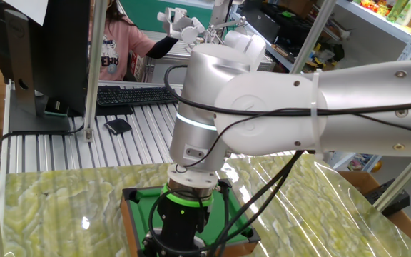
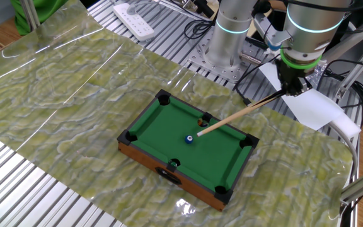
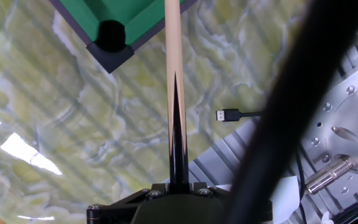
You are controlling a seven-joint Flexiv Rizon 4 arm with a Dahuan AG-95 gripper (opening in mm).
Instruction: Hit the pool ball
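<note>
- Green-veined marble sheeting covers the bench [image 2: 62, 107], with ribbed metal showing at its edges and a white power strip [image 2: 135, 12] at the far side.
- Nearest me sits the toy pool table [image 2: 188, 149], green felt in a wooden frame with black pockets [image 2: 164, 98] at the corners and sides.
- On the felt, roughly mid-table, lies the ball [image 2: 189, 139], blue with a pale spot, well clear of every pocket.
- Just beyond the ball comes the cue [image 2: 238, 115]: its tip hangs close beside the ball, apart from it as far as I can tell, and the shaft slopes up and back over the table's far rail.
- At the cue's upper end the pincer [image 2: 293, 88] is clenched on the butt, pointing steeply down; the hand view shows the dark butt running straight out from the pincer towards the table's long rail, past a corner pocket.
- Behind that, the silver arm [image 2: 311, 28] stands on its base plate, cables trailing; a loose USB plug [image 3: 224, 115] lies on the marble.
- My read: aiming looks finished and the strike itself is not yet made. The next move calls for a short, straight push along the cue's own line, so the tip meets the ball squarely rather than glancing off or digging into the felt.
</note>
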